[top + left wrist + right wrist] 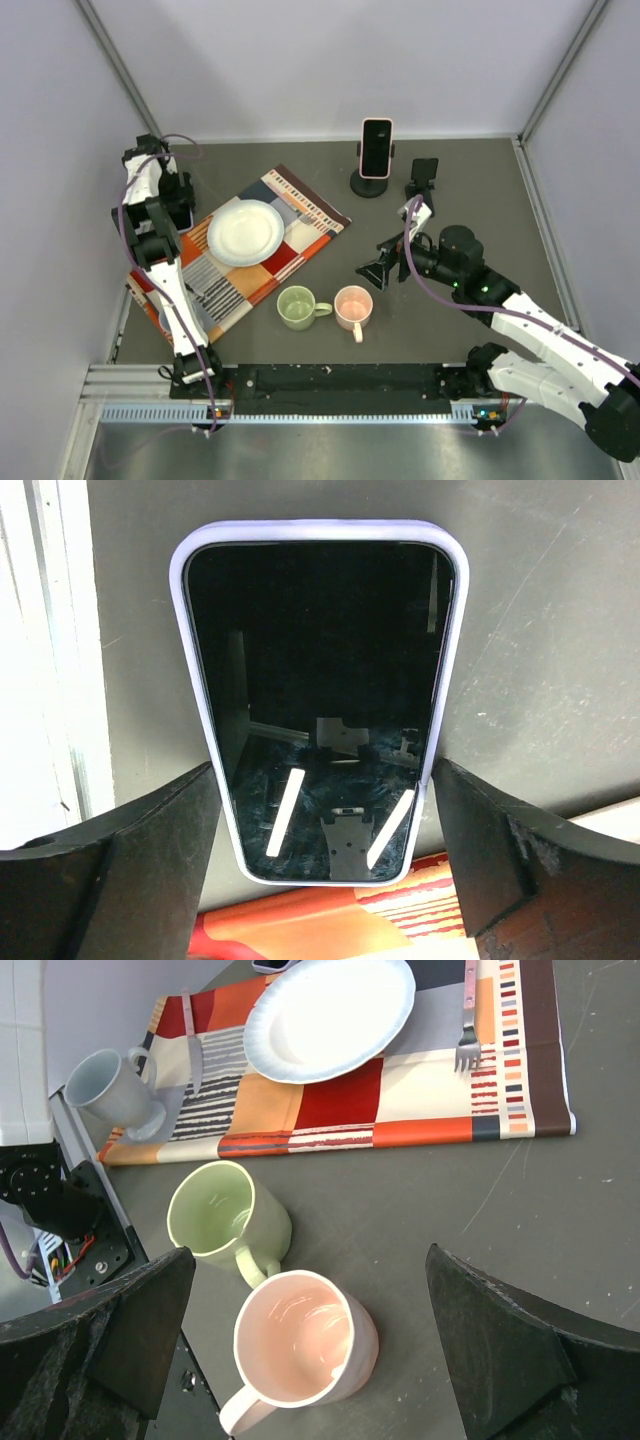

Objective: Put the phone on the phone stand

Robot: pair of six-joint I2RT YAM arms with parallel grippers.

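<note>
A phone in a lavender case (pixel 320 700) lies flat, screen up, on the dark table by the left wall. My left gripper (pixel 325 770) is open just above it, with one finger (pixel 150 860) on each side of its near end. In the top view the left gripper (pixel 172 205) covers most of that phone. An empty black phone stand (pixel 423 178) is at the back right. Beside it, a pink-cased phone (pixel 376 146) stands upright on a round-based stand (pixel 369 186). My right gripper (pixel 383 265) is open and empty, above the pink mug in its wrist view (pixel 308 1255).
A striped placemat (pixel 300 235) holds a white plate (pixel 245 232), a fork (pixel 467 1020) and a knife (pixel 190 1040). A green mug (pixel 297 307) and a pink mug (pixel 353 306) stand near the front. A grey mug (pixel 115 1090) sits at the mat's left corner.
</note>
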